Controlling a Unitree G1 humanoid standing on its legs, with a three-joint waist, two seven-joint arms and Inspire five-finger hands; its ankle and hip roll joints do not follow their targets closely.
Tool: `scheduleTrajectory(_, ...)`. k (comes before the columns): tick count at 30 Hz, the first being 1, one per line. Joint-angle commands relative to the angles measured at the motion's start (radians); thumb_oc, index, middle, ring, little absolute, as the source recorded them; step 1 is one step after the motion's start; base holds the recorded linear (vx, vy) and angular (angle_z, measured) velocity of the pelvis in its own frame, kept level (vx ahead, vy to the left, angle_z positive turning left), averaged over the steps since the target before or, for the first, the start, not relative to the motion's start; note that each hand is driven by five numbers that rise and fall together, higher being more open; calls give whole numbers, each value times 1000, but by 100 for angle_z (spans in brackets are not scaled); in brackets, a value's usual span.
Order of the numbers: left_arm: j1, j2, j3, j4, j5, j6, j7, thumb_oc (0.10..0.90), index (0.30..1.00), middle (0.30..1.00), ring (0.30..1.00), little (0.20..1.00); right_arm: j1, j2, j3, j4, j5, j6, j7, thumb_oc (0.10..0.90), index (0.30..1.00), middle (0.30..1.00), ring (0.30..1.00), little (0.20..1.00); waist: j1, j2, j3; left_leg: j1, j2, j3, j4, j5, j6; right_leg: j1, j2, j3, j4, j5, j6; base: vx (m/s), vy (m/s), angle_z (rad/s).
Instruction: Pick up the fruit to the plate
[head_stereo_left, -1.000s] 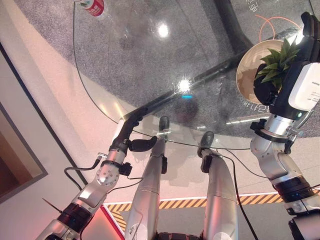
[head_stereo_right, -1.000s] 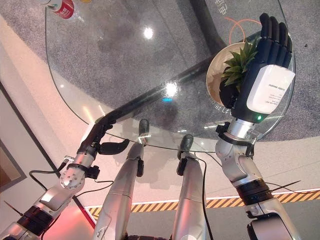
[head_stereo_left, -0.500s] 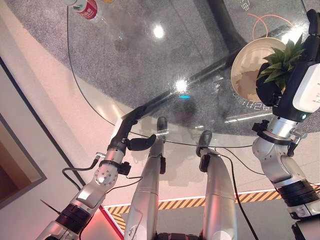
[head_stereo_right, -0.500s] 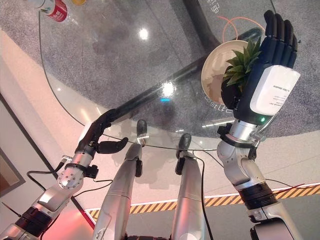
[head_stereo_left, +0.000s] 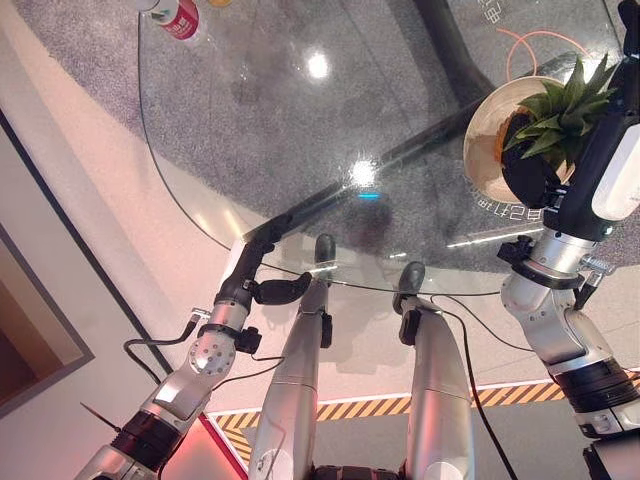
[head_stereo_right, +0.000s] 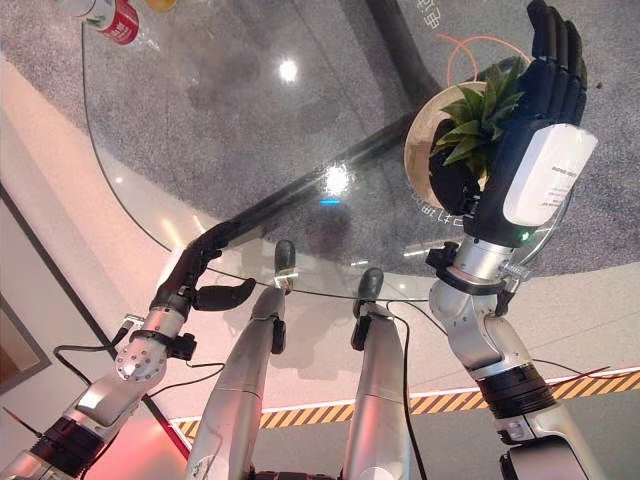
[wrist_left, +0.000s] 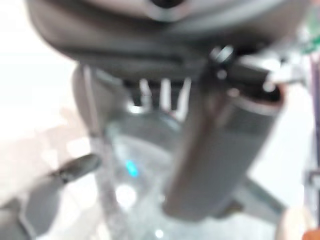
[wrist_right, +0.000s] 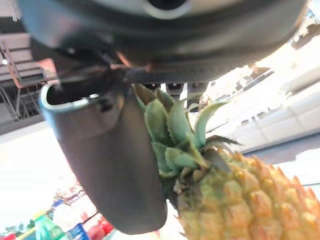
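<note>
Now your pineapple (head_stereo_right: 470, 125) sits at the upper right of the frame, over the plate (head_stereo_left: 488, 135), its leafy crown pinched between the right hand's (head_stereo_right: 535, 150) thumb and straight fingers. Lower it until it rests on the plate before you release. Your left hand (head_stereo_right: 195, 275) lies relaxed at the glass table's (head_stereo_left: 260, 120) near edge, holding nothing.

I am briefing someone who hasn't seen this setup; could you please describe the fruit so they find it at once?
On the round glass table, look to its right edge, where a pale plate sits. The pineapple, with spiky green leaves, is over it in the right hand.
</note>
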Motion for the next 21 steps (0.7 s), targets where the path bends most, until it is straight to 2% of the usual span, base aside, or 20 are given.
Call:
scheduleTrajectory(1,47,-11,12,-60,38,-80,32,800,900,900,900,900,-70,-32,-91,-139,33,-102,-49,800,900,900,900,900,6,-13,-27,12,-24,100,222,-210,32,33,72,-35,-198,211,46,0,0,0)
scheduleTrajectory(3,41,-11,7,-52,37,-83,31,800,900,900,900,900,-71,-24,-82,-101,53,-108,-42,800,900,900,900,900,7,-12,-27,10,-25,98,224,-210,33,30,71,-36,-195,211,46,0,0,0)
scheduleTrajectory(10,-3,-18,-24,-34,33,-73,34,800,900,900,900,900,-123,0,-29,140,250,-216,36,800,900,900,900,900,22,5,-27,3,-34,87,225,-210,40,22,61,-42,-196,215,43,0,0,0)
scheduleTrajectory(15,-20,-13,-33,-37,18,-63,39,800,900,900,900,900,-142,17,-34,162,319,-260,71,800,900,900,900,900,23,10,-27,5,-36,88,224,-209,39,22,61,-44,-193,214,41,0,0,0)
scheduleTrajectory(19,-35,-17,-34,-37,13,-52,39,800,900,900,900,900,-154,21,-37,160,295,-214,80,800,900,900,900,900,20,9,-27,11,-37,92,222,-207,39,26,63,-44,-192,212,40,0,0,0)
scheduleTrajectory(20,-35,-17,-33,-38,13,-51,39,800,900,900,900,900,-153,19,-37,157,306,-220,90,800,900,900,900,900,19,9,-27,12,-37,93,220,-207,39,27,63,-44,-193,213,40,0,0,0)
scheduleTrajectory(21,-32,-21,-32,-45,15,-45,42,800,900,900,900,900,-148,19,-38,143,379,-265,115,800,900,900,900,900,18,8,-27,16,-35,94,216,-205,40,31,63,-43,-198,216,39,0,0,0)
